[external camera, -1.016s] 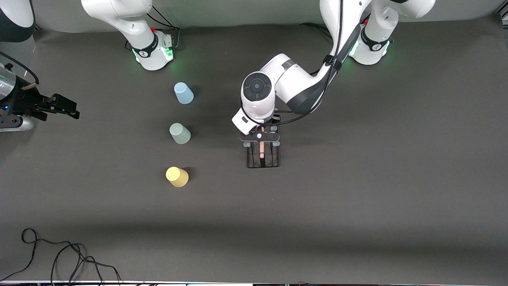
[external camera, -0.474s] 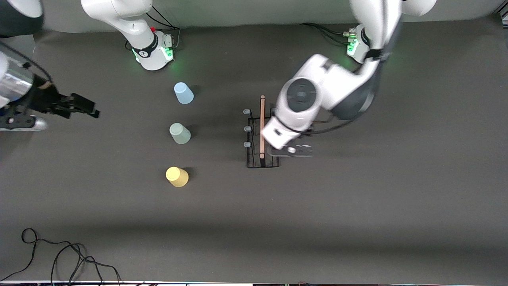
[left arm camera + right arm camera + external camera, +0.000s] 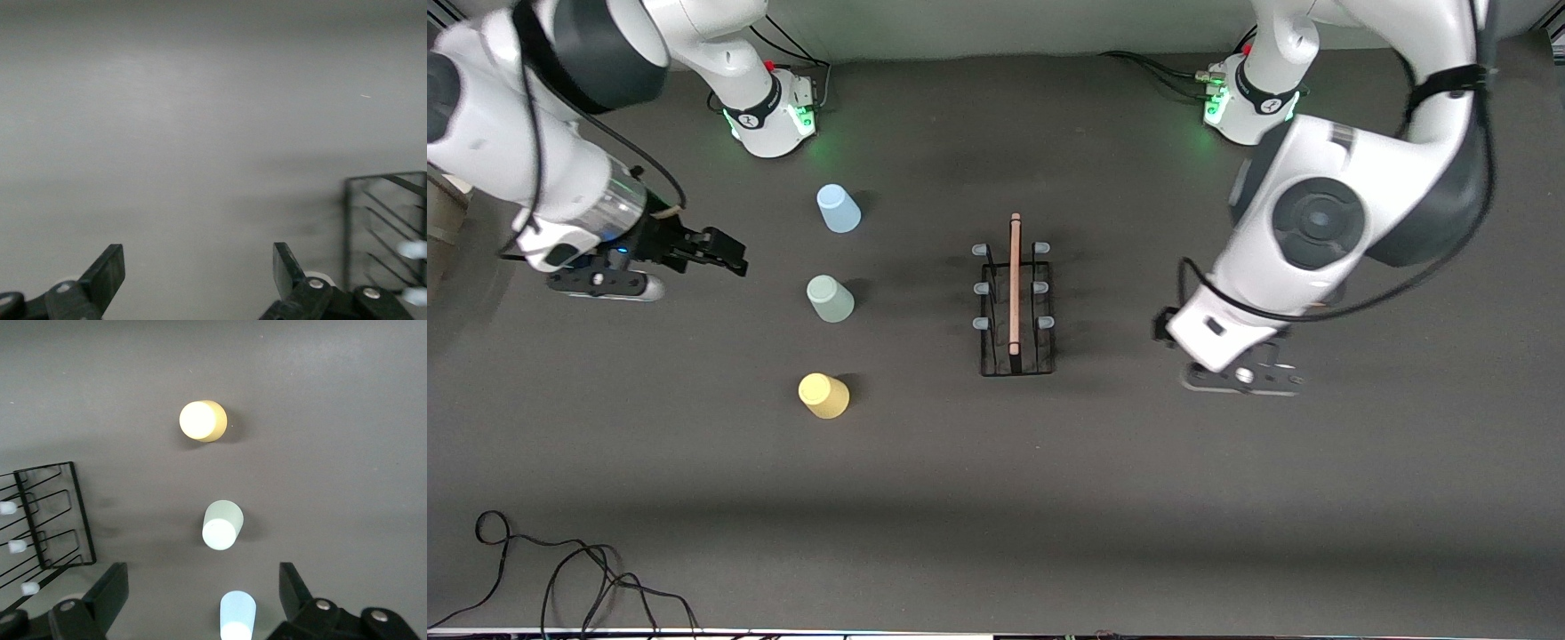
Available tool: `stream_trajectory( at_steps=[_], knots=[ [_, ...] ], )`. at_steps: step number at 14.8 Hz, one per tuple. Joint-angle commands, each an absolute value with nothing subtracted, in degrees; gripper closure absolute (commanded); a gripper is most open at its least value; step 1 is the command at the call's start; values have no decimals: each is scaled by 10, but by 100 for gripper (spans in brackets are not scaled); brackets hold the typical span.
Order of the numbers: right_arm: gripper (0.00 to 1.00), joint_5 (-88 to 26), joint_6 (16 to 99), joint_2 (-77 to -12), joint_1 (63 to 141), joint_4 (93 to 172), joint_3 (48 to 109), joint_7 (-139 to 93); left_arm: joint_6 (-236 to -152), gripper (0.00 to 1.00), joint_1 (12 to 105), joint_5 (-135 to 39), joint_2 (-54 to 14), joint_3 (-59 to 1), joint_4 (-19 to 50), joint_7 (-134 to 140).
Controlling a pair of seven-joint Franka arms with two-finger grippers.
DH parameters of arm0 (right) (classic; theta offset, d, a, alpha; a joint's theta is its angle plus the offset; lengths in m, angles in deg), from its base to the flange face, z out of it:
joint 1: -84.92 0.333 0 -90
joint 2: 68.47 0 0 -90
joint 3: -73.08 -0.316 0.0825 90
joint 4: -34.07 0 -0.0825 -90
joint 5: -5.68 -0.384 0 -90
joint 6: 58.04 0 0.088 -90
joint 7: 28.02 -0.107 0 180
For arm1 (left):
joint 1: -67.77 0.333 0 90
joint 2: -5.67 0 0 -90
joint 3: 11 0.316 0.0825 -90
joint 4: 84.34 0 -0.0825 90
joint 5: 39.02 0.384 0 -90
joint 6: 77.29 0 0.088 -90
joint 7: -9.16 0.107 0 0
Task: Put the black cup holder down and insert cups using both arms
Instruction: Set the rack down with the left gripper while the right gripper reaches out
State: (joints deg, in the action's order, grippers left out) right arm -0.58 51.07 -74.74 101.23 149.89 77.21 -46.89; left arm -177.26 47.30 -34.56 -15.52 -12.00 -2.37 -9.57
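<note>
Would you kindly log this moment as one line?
cup holder: standing on table, released | cups: three upside down, none inserted | left gripper: open, beside holder | right gripper: open, near cups

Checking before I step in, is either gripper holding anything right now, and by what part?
Nothing is held. The left gripper is open over bare table beside the rack; the right gripper is open above the cups.

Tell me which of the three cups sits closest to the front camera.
The yellow cup. It ends the row, lowest in the front view; the grey-green cup stands in the middle and the light blue cup is nearest the robot bases.
</note>
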Motion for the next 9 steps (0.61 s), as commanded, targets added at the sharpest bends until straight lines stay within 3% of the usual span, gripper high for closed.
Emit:
stream_trajectory(
  at_steps=[1,5,9],
  knots=[
    [0,-2,595,-806,1031,1618,775,-486,-1771,1,507,-329,-125,-127,-4,-54],
    [0,-2,631,-782,1043,1654,774,-503,-1761,0,554,-349,-92,-128,7,-3],
    [0,-3,718,-771,1043,1721,774,-503,-1711,0,570,-365,-76,-126,10,16]
  ],
)
